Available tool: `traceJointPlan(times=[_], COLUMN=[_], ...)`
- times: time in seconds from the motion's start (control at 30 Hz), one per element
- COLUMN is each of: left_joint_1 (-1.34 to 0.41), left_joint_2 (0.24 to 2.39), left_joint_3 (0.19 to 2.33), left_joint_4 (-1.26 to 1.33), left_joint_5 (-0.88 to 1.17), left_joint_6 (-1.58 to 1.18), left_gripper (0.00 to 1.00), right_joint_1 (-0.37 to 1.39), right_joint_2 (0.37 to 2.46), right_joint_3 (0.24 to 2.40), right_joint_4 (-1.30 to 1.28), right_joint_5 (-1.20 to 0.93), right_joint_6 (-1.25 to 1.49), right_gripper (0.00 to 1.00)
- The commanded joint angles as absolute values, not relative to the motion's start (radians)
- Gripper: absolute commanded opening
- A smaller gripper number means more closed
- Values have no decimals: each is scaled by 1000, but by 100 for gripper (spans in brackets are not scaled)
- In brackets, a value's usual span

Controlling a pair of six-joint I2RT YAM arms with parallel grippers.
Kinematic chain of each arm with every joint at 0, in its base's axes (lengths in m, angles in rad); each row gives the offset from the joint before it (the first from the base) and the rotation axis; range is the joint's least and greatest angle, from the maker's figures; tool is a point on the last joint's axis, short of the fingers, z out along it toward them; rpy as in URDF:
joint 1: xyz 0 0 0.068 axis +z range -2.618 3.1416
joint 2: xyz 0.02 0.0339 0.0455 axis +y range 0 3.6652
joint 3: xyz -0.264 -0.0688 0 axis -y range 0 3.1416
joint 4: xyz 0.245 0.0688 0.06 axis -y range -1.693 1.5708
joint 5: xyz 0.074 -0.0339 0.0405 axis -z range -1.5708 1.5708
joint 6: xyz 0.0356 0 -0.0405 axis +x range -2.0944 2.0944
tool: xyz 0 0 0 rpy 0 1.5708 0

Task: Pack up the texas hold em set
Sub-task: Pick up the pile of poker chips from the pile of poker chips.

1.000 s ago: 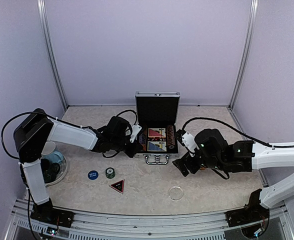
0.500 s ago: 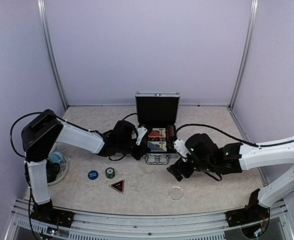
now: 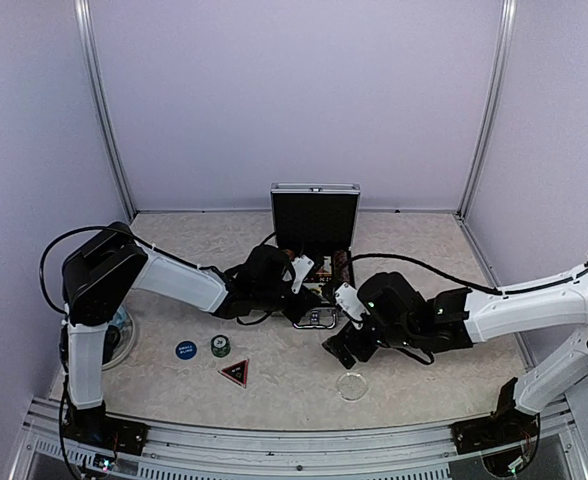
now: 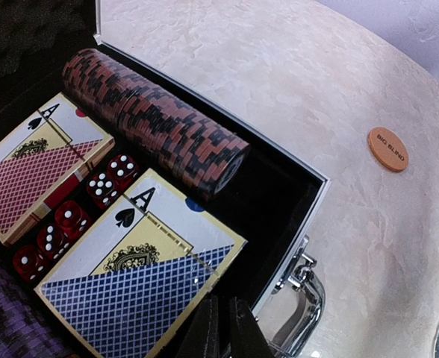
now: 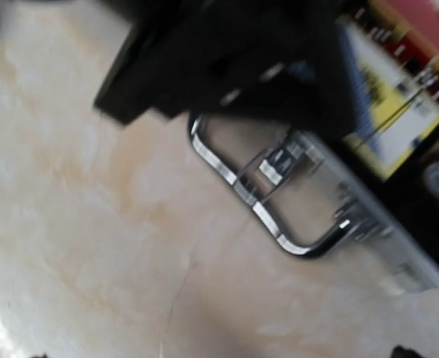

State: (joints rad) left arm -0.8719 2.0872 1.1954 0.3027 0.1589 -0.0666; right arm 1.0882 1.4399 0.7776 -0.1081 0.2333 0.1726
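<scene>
The silver briefcase (image 3: 315, 318) lies open with its lid (image 3: 314, 213) upright. In the left wrist view it holds a red card deck (image 4: 36, 171), a blue card deck (image 4: 130, 287), red dice (image 4: 78, 216) and a row of chips (image 4: 156, 119). My left gripper (image 4: 224, 328) is shut and empty, just above the case's near edge by the blue deck. An orange button (image 4: 387, 148) lies on the table right of the case. My right gripper (image 3: 338, 345) hangs open in front of the chrome handle (image 5: 268, 216). A blue button (image 3: 185, 350), a green chip (image 3: 220, 346) and a dark triangle marker (image 3: 234, 372) lie front left.
A small clear round dish (image 3: 352, 386) lies on the table near the front, right of the marker. Cups on a clear plate (image 3: 124, 335) stand at the left edge behind my left arm. Frame posts rise at the back corners.
My left gripper has moved right, from beside the case to over its near edge. My right gripper has swung left and nearer, to in front of the case handle.
</scene>
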Motion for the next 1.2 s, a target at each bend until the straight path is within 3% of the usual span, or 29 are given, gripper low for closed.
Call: traceJointPlan(times=[0.0,0.2,0.6,0.7,0.73,0.77,0.8,1.03,1.17], left_joint_1=[-863,-861,-837,-836,-837,-838,-840,-848,-773], left_joint_2=[2059,1996,1825,1757,1736,1703,1673,1433,1283], left_joint_3=[1116,1084,1022,987,974,960,948,822,707], left_joint_4=[161,175,212,231,239,242,234,113,75], left_joint_5=[199,206,154,123,108,96,73,-247,-213], left_joint_6=[-67,-74,-82,-99,-113,-125,-141,-354,-537], left_gripper=[7,9,44,62,72,91,98,99,99], right_joint_1=[1095,1095,1085,1079,1078,1078,1077,1063,1048], right_joint_2=[1374,1251,1046,1039,1042,1045,1047,1056,1072], right_joint_3=[787,769,719,712,713,715,716,713,710], right_joint_4=[-117,-143,-168,-169,-174,-182,-185,-175,-155], right_joint_5=[276,311,339,324,321,322,326,327,304], right_joint_6=[176,196,209,209,210,211,212,195,179], right_gripper=[99,99,99,99,99,99,99,99,99])
